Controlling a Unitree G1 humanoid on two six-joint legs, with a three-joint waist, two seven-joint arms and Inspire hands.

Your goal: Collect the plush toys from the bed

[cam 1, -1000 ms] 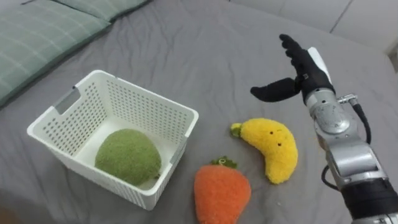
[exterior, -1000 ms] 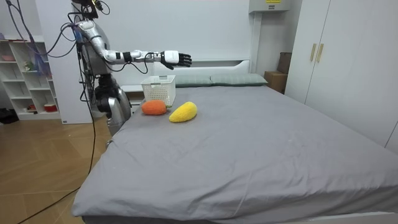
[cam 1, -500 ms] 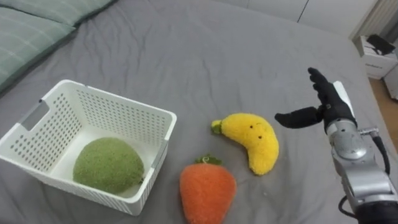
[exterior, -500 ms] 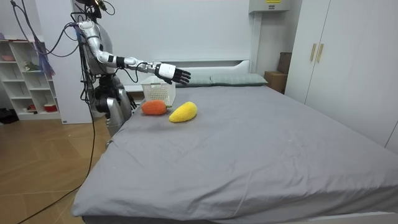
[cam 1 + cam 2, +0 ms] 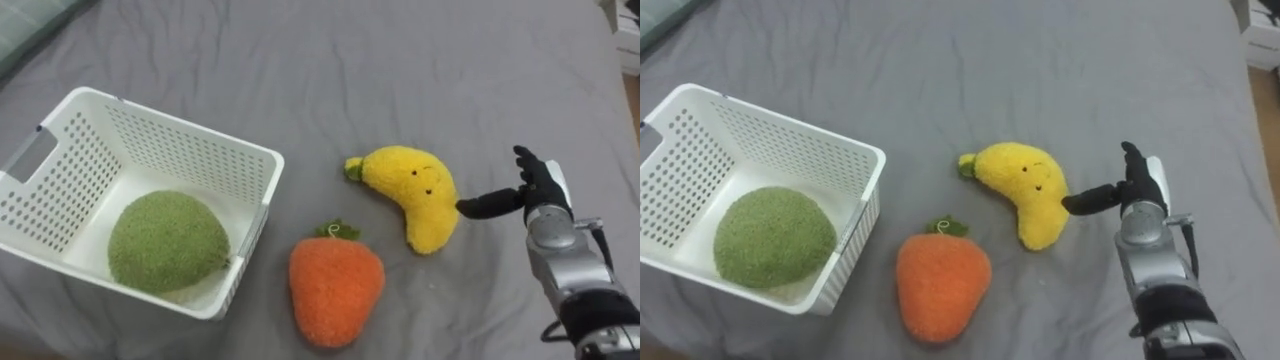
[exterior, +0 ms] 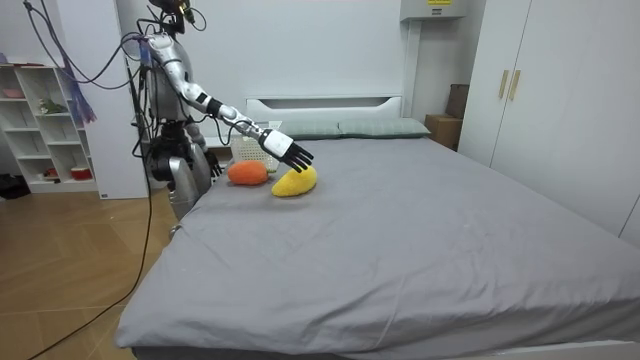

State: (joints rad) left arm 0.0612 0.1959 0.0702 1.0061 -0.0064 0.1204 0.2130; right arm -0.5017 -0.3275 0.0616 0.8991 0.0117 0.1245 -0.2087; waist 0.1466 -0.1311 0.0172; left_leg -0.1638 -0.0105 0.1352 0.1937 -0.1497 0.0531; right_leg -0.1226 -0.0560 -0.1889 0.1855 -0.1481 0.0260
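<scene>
Right hand is spread wide and holds nothing. Its thumb sticks out toward the banana, just left of it. The carrot lies further left, nearer the robot. The basket sits far left of the hand, with a green ball inside.

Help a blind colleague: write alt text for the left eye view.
Open right robot hand beside a yellow banana plush on a grey bed; an orange carrot plush nearby, a green plush in a white basket.
</scene>
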